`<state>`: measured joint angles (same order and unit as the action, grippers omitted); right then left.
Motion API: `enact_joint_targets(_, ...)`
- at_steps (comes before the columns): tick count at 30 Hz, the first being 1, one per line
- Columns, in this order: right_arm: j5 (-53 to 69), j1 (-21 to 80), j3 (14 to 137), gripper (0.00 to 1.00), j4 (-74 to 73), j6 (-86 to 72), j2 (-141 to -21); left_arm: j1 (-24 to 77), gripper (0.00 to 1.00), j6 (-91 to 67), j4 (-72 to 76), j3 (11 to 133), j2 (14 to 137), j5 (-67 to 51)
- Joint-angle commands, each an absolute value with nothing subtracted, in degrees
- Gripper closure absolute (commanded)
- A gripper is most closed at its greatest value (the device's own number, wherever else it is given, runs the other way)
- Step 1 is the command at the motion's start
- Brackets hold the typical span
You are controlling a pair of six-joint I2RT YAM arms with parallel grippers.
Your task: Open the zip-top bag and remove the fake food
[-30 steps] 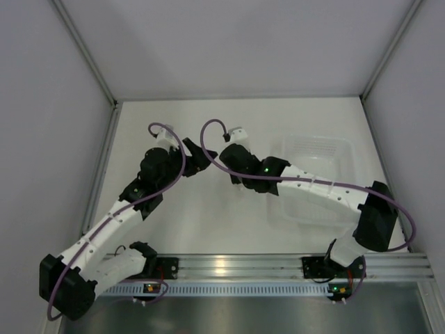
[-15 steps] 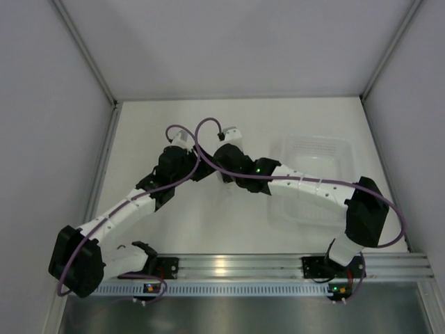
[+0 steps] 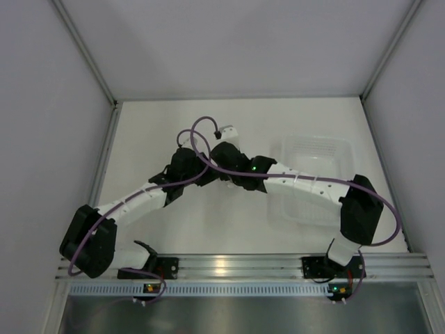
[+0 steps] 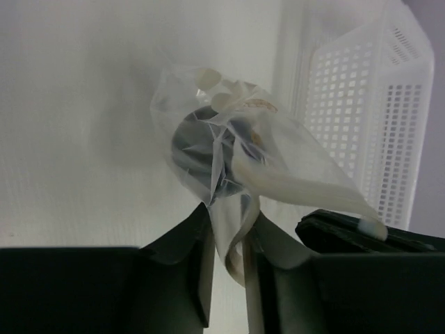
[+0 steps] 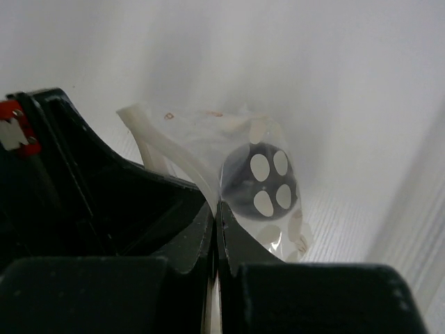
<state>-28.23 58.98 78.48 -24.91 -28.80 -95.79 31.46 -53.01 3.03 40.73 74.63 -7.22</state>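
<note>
The zip-top bag (image 4: 278,160) hangs crumpled and clear between my two grippers above the table. The dark round fake food (image 4: 198,149) sits inside it; in the right wrist view the fake food (image 5: 243,177) shows through the film behind white dots. My right gripper (image 5: 217,205) is shut on the bag's (image 5: 229,125) edge beside its white zip strip. A curled flap of the bag lies between the fingers of my left gripper (image 4: 229,216), which stand narrowly apart around it. From above, the left gripper (image 3: 206,174) and right gripper (image 3: 220,167) meet mid-table and hide the bag.
A white translucent perforated tub (image 3: 313,149) stands to the right, partly under the right forearm; its wall (image 4: 354,104) is close behind the bag in the left wrist view. White walls enclose the table on three sides.
My left arm has swung right to meet the right gripper, and its jaws have narrowed around the bag's flap. The right gripper has stayed shut and shifted slightly left.
</note>
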Motion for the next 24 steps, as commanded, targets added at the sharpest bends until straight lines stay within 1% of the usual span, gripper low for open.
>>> enact_joint_targets(1,-30.32,58.18,81.91,1.00,-22.94,-27.95,-96.42,32.17,0.77,-51.42,5.27,42.45,75.85,-6.77)
enact_joint_targets(2,-30.76,58.18,81.91,1.00,-23.03,-27.86,-96.68,32.25,0.80,-51.33,5.19,42.45,76.02,-6.59)
enact_joint_targets(3,-31.11,58.10,82.00,1.00,-23.29,-27.69,-97.03,32.26,0.89,-51.24,5.27,42.45,76.03,-6.24)
enact_joint_targets(5,-32.86,58.10,82.44,1.00,-24.43,-27.07,-97.64,32.26,0.97,-50.80,5.19,42.19,75.50,-5.72)
enact_joint_targets(6,-33.74,58.01,82.44,1.00,-24.87,-26.64,-98.17,32.26,1.00,-50.80,5.19,41.93,75.24,-5.10)
enact_joint_targets(13,-41.30,55.38,80.25,1.00,-28.74,-24.26,-98.79,32.26,1.00,-49.40,0.80,39.20,73.57,-1.24)
enact_joint_targets(18,-43.24,53.00,75.68,1.00,-28.83,-23.73,-96.51,32.08,1.00,-48.96,-1.84,34.99,71.64,1.32)
enact_joint_targets(24,-43.86,51.50,74.09,1.00,-29.18,-23.38,-96.42,31.90,1.00,-48.87,-2.02,32.17,70.31,1.23)
